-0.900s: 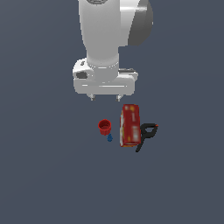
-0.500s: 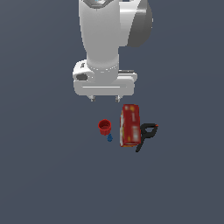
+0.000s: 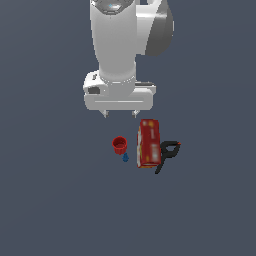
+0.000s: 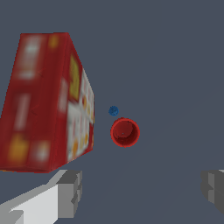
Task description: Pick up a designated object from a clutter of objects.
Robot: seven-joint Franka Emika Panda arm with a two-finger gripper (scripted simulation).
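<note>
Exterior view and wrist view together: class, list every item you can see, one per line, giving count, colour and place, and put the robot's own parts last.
small cup: one, plain red, upright on the grey floor, on the exterior view's left of the box, apart from it.
printed box: one, red with pale print, standing on a long narrow side between the cup and the clamp.
clamp: one, black with orange tips, against the box on the exterior view's right.
tiny piece: one, blue, just beside the cup, nearer the camera in the exterior view.
floor: one, dark grey, under everything.
arm: one, white and grey, above the clutter.
pincer: one, fingers wide apart, holding nothing, raised above the cup.
</note>
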